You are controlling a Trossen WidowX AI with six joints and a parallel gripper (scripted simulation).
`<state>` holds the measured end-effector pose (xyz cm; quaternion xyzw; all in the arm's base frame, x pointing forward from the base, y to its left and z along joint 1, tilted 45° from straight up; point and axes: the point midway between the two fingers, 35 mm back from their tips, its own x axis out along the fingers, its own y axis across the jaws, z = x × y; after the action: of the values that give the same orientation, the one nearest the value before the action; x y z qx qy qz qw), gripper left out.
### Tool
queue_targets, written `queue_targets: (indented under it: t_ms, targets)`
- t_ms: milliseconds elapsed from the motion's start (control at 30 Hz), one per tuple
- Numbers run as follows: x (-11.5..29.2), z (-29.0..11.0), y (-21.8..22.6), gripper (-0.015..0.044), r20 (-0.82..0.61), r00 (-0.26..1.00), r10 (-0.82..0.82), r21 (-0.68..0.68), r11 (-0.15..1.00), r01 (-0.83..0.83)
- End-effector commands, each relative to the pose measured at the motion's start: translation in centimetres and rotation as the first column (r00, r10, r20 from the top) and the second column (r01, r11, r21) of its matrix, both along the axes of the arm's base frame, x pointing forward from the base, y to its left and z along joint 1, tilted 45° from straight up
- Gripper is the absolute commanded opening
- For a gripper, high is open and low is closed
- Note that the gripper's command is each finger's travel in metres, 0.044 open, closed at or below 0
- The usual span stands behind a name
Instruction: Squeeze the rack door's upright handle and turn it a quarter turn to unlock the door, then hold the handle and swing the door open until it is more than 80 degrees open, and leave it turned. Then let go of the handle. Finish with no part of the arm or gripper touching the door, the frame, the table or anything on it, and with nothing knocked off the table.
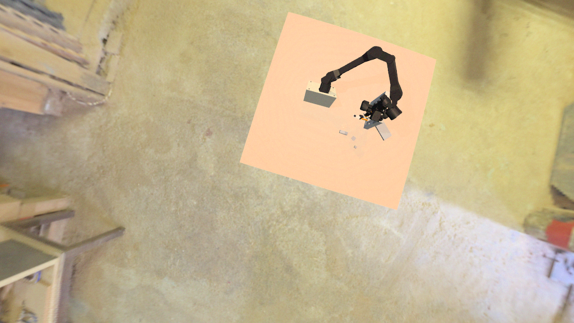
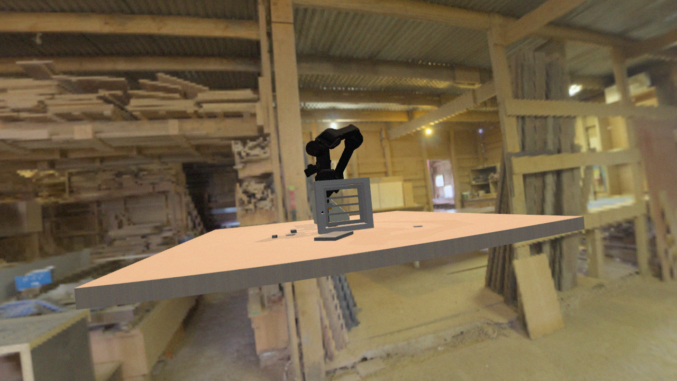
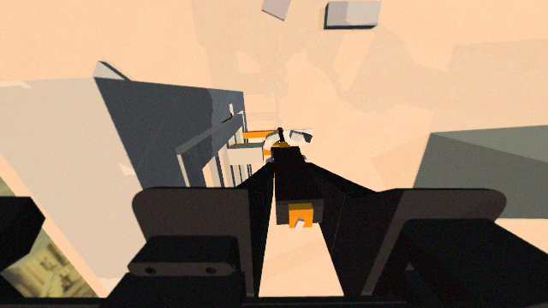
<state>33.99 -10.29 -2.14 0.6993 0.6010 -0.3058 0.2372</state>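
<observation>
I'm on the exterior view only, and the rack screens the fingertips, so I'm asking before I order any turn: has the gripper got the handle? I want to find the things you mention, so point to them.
Observer: Yes. The wrist view shows the gripper (image 1: 375,114) (image 2: 332,192) (image 3: 288,168) shut on the black handle (image 3: 297,181), a finger along each side.

Operator: Good. How would I recognise the handle's near end?

Observer: By an orange square (image 3: 300,212) set in its black face.

Operator: And the arm's bend, is it out past the table edge?

Observer: No. From the top, the arm's bend (image 1: 376,52) (image 2: 354,134) shows inside the outline of the table (image 1: 280,132) (image 2: 227,251) (image 3: 385,64).
</observation>
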Motion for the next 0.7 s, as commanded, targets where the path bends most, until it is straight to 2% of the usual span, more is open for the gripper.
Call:
queue_targets:
  t_ms: [0, 100, 433, 667]
  targets:
    - [0.02, 0.01, 0.07, 0.001, -0.146, 0.978, -0.148, 0.011, 0.988, 0.152]
    - [0.02, 0.01, 0.07, 0.001, -0.197, 0.96, -0.197, 0.009, 0.979, 0.203]
    - [0.02, 0.01, 0.07, 0.001, -0.197, 0.96, -0.197, 0.009, 0.979, 0.203]
    - [0.02, 0.01, 0.07, 0.0193, -0.197, 0.96, -0.197, 0.009, 0.979, 0.203]
